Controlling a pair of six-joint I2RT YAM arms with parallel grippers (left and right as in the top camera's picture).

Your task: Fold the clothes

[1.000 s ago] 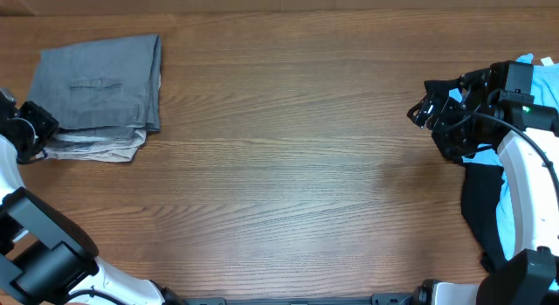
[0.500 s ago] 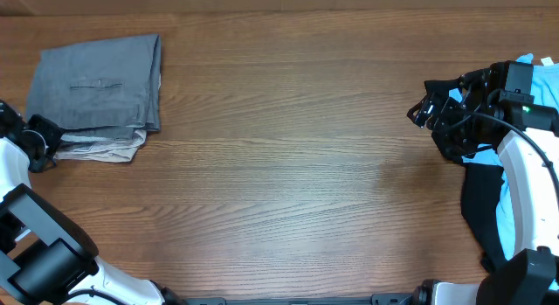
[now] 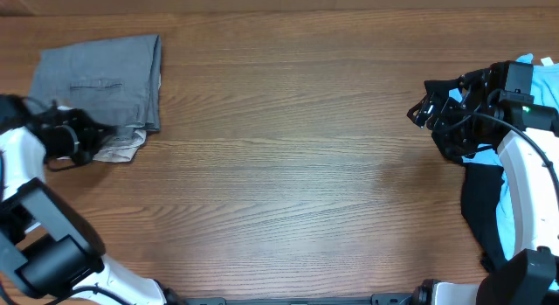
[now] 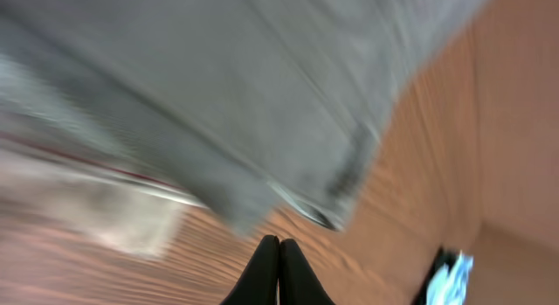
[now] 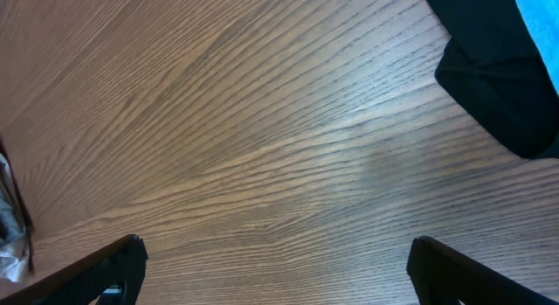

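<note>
At the near right side of the table [image 3: 288,191] a black garment [image 3: 479,204] lies crumpled. A light-blue T-shirt [image 3: 547,75] lies beside it along the right border, and the right arm crosses over both. In the right wrist view a corner of the black garment shows at the upper right with a bit of blue cloth above it; the rest is bare wood, except for a bit of the folded pile at the left edge.

A little farther, the right gripper [image 3: 420,112] hangs over bare wood just left of this heap. Its two fingers [image 5: 105,270] are spread wide apart, with nothing between them.

On the left side, the left gripper [image 3: 105,133] points to the right at the near edge of a folded pile. Its fingers [image 4: 266,274] are pressed together tip to tip, and no cloth is seen between them. The left wrist view is blurred. It shows the tips over wood, close before the hem of the grey cloth, and I cannot tell if they touch it.

In the pile, beige shorts [image 3: 122,148] are at the bottom, with only a pale strip looking out on the near side. Grey shorts [image 3: 96,100] lie on top, folded to a neat rectangle, the slit back pocket [image 3: 96,83] facing up. This pile is at the far left of the table, well apart from the heap at the right
</note>
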